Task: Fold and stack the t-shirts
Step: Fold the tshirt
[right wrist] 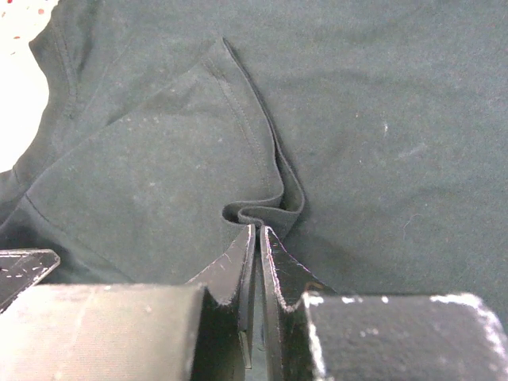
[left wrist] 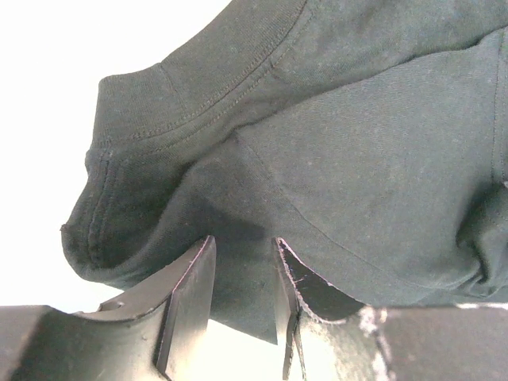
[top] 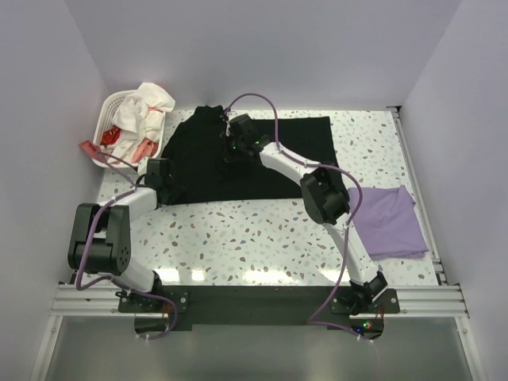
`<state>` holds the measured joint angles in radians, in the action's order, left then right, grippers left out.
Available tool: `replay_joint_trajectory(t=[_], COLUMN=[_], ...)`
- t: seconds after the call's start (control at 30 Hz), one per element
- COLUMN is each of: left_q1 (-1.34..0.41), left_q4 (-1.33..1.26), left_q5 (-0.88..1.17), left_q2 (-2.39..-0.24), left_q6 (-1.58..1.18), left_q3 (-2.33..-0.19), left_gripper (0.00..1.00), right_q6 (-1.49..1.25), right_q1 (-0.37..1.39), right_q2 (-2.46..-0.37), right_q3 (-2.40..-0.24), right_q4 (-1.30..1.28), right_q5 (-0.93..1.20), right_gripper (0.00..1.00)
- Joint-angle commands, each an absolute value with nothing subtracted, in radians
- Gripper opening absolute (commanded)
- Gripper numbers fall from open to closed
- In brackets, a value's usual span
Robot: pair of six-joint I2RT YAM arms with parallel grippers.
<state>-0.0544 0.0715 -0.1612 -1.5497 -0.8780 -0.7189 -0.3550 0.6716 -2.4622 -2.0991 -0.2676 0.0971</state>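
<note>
The black t-shirt (top: 305,135) lies spread on the back middle of the table. My left gripper (top: 159,171) is at its left edge; in the left wrist view the gripper (left wrist: 244,242) is partly open, with a corner of the black cloth (left wrist: 357,143) lying between the jaws. My right gripper (top: 236,135) is on the shirt's upper left part; in the right wrist view it (right wrist: 259,228) is shut, pinching a folded sleeve hem of the black shirt (right wrist: 381,119). The lavender t-shirt (top: 389,222) lies folded at the right side.
A white laundry basket (top: 109,105) stands at the back left, holding white and red cloth (top: 143,111). White walls close in the table on the left, back and right. A metal rail (top: 254,298) runs along the near edge.
</note>
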Motion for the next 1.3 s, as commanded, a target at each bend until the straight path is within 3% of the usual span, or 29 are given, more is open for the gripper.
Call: replay_joint_trajectory(t=[0.0,0.07,0.1,0.2,0.37,0.63,0.83,1.27], left_q1=[-0.048,-0.048,-0.046,-0.046,-0.044,-0.043,-0.038,-0.02], left_q4=[0.058,0.055,0.054,0.054,0.052,0.052,0.054,0.051], left_q5=[-0.178,-0.172,-0.17,-0.17,-0.166,-0.167,-0.166,-0.143], left_q2=[-1.525,-1.523,-1.523,-1.52,-1.522,-1.519,-1.528,-1.52], left_q6=[-0.89,-0.89,-0.887,-0.885,-0.884,-0.884,-0.884,-0.884], left_q3=[-0.693,-0.69,-0.69,-0.689,-0.687,-0.681,-0.678,-0.66], left_gripper=[0.39,0.39,0.39,0.39,0.4,0.4,0.4,0.4], right_q6=[-0.345,-0.341,-0.334,-0.333,-0.33,-0.321,-0.325,-0.296], right_q1=[0.667,0.667,0.666,0.667,0.669,0.672,0.67,0.67], right_q2=[-2.431,-2.428,-2.424,-2.387,-2.321,-2.353,-2.394,-2.477], right_q3=[-2.123,-2.126,-2.12,-2.064,-1.97,-1.98,-2.043,-2.134], right_q4=[-0.236,-0.241,-0.239,-0.21,-0.157,-0.175,-0.198,-0.212], right_q5=[0.104,0.106,0.109,0.106,0.095,0.11,0.109,0.06], right_gripper=[0.07,0.1,0.25,0.47,0.49,0.36,0.09,0.07])
